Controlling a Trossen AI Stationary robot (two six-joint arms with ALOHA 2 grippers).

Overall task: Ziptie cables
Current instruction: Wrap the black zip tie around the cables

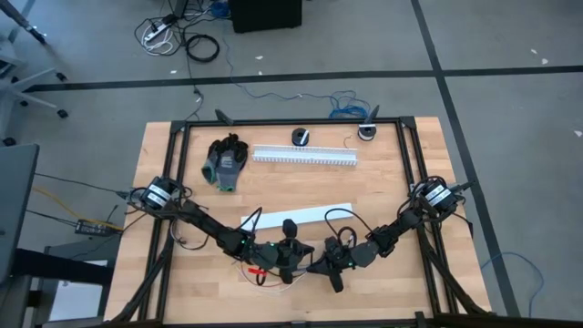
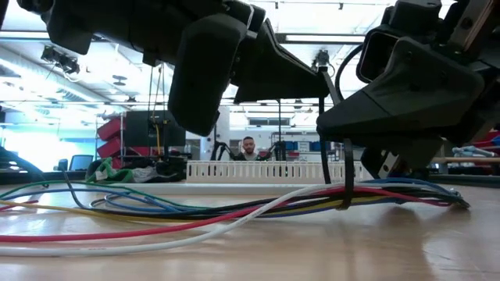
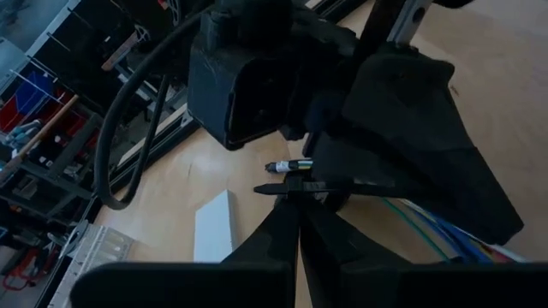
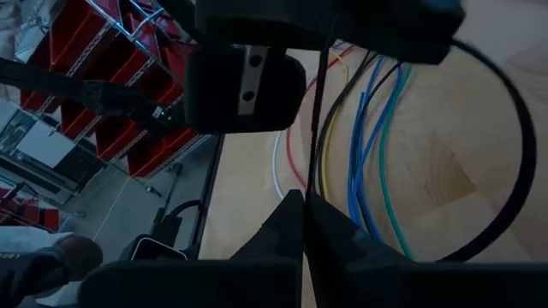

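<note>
A loose bundle of thin coloured wires [image 2: 234, 212] (red, white, blue, yellow, green, black) lies along the near part of the table [image 1: 262, 271]. A black zip tie [image 2: 348, 191] is looped round the bundle, and its strip [image 2: 324, 148] rises to the grippers. Both grippers meet over the wires near the table's near edge. My left gripper [image 1: 291, 258] [image 3: 298, 210] is shut on the zip tie. My right gripper [image 1: 333, 264] [image 4: 305, 198] is shut on the tie's thin strip. The wires [image 4: 368, 137] run past the right fingers. My left gripper pinches the black zip tie [image 3: 287, 188] between its two fingertips, with the fingers lying across the strip. One short end [image 3: 259, 188] sticks out on one side, and the rest runs under the right gripper. My right gripper pinches the thin black strip [image 4: 318, 145] between its shut fingertips. The strip runs straight on from the tips, along the fingers, and looks taut. In the low view it stands upright above the wires [image 2: 324, 156].
A white slotted duct [image 1: 305, 155] [image 2: 266, 172] lies across the far side, a grey-and-black glove [image 1: 225, 162] to its left. A flat white strip [image 1: 301, 216] lies just beyond the grippers. Two small round black parts [image 1: 301, 137] [image 1: 367, 132] sit at the far edge. A person [image 2: 248, 146] shows in the room behind.
</note>
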